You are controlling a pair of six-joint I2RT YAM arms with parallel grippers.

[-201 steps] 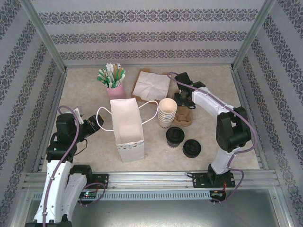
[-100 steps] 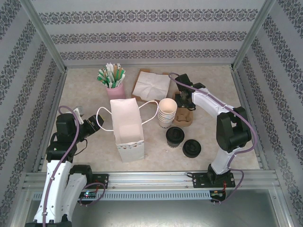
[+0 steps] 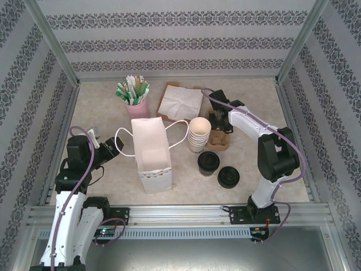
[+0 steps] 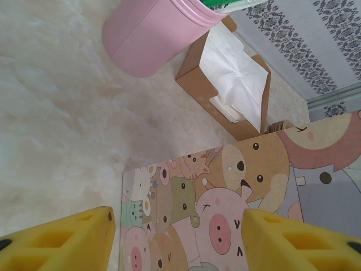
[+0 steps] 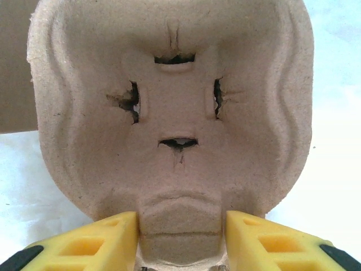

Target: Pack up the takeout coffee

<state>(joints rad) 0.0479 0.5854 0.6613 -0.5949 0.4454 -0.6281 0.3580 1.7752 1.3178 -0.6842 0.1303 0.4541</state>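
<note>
The takeout coffee (image 3: 208, 162), a small pale cup under a black lid, stands right of the white paper bag (image 3: 151, 152). My right gripper (image 3: 218, 121) is behind it at the brown cardboard cup carrier (image 3: 220, 140). In the right wrist view the gripper (image 5: 181, 223) is shut on the carrier's (image 5: 175, 113) end tab, with a yellow pad pressed on each side. My left gripper (image 3: 110, 149) stands open to the left of the bag, near its looped handle (image 3: 120, 140). In the left wrist view the gripper (image 4: 177, 226) frames the bag's cartoon-printed side (image 4: 225, 186).
A stack of lidless cups (image 3: 198, 134) stands between bag and carrier. Loose black lids (image 3: 228, 176) lie at the front right. A pink cup of sticks (image 3: 137, 107) (image 4: 152, 34) and a napkin box (image 3: 180, 101) (image 4: 234, 84) stand at the back. Patterned walls close in three sides.
My right gripper's jaws have drawn in a little onto the carrier's tab, and its wrist has settled slightly. The left arm, bag and cups have not moved.
</note>
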